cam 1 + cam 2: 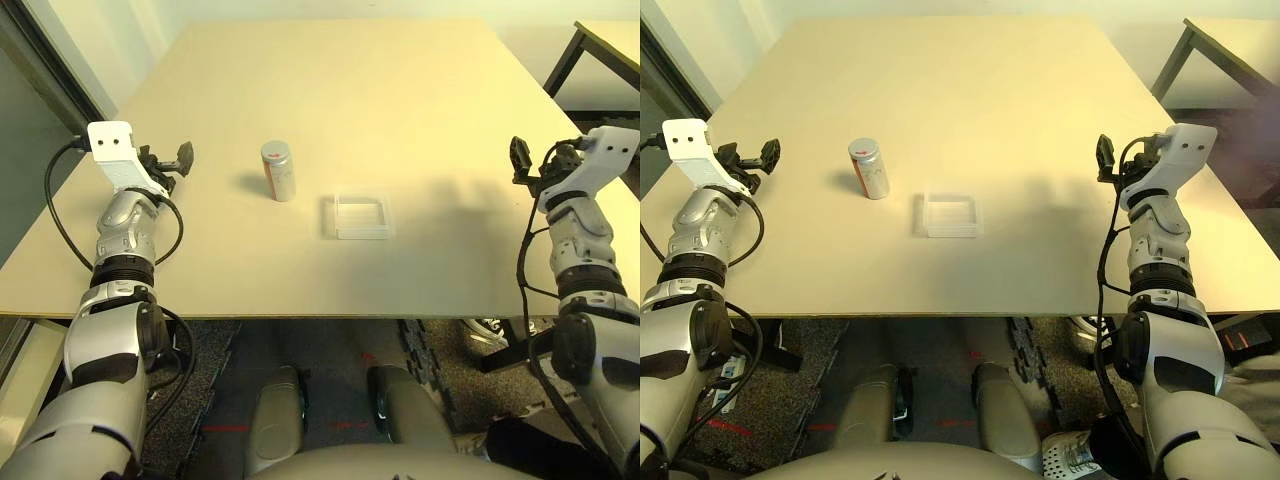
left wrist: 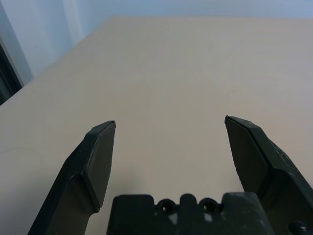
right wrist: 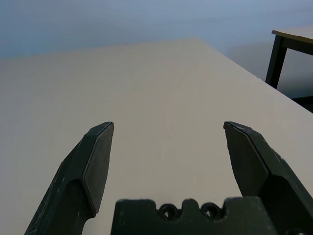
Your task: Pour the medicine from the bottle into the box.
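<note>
Two black two-fingered grippers hover above the pale wooden table (image 1: 400, 90), one at each side edge, both spread wide with nothing between their fingers. The left gripper (image 2: 169, 123) is near the left edge, the right gripper (image 3: 168, 126) near the right edge. Between them, well apart from both, the small silvery-grey cylindrical bottle (image 1: 278, 170) with red marking stands upright. Near it, towards the robot's right, rests the shallow square box (image 1: 359, 216) of clear plastic, not touching the bottle.

Bottle (image 1: 278, 170) upright on table (image 1: 400, 90), box (image 1: 359, 217) near, right-front.
</note>
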### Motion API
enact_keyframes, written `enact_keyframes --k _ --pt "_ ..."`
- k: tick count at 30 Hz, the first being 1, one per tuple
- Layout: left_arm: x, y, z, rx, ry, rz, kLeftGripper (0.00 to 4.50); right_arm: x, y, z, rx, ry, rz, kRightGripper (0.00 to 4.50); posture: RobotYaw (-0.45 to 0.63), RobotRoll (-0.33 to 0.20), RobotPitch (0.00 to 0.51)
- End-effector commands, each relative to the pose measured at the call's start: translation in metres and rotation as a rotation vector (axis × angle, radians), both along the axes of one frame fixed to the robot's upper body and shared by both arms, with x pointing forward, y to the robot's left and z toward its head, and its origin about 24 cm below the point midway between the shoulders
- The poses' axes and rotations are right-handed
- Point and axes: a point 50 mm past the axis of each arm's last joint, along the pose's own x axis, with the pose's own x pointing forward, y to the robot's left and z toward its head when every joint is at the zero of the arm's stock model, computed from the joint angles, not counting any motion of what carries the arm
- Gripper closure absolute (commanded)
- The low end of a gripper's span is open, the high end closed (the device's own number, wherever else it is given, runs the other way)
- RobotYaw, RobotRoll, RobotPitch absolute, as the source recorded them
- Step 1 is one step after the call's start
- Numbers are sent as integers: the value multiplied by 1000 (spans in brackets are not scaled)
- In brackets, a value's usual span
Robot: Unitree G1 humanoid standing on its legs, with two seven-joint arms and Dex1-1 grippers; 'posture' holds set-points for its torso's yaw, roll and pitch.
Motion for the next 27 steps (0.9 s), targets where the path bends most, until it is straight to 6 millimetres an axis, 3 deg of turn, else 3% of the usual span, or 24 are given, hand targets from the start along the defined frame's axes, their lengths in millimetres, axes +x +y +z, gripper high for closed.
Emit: enact_keyframes --k 1,6,14,21,27 --pt "-4 7 -6 6 26 27 11 0 0 -1 10 5 3 0 -54 0 94" --pt "0 -2 -8 6 30 -5 11 -4 -4 -1 4 -5 -2 0 -67 0 99" --pt "6 -14 16 71 -4 -229 11 -2 0 8 -14 4 68 0 -51 0 107" --pt "-9 -25 36 108 -10 -522 11 -8 20 22 -96 89 377 0 -37 0 104" --pt "-26 -39 31 122 71 -712 11 -20 45 30 -141 196 635 0 -44 0 96"
